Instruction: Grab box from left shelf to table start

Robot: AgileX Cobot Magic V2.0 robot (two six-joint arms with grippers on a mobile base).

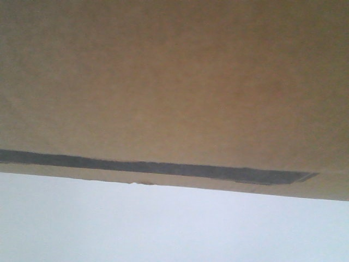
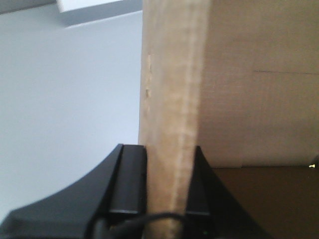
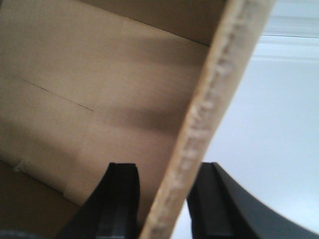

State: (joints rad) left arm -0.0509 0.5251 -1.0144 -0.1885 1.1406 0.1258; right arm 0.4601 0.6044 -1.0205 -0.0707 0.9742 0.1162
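**Two-arm hold on an open cardboard box (image 1: 174,82).** The left gripper (image 2: 167,159) pinches the rim of one side wall, with one finger inside the box and one outside. The right gripper (image 3: 167,174) pinches the opposite wall in the same way. Gripping opposed walls probably shares the load and stops the wide box from tipping. In the front view the box fills the upper frame, its black printed strip (image 1: 163,168) near the lower edge. The white desk (image 1: 163,229) lies beneath; whether the box rests on it cannot be told.
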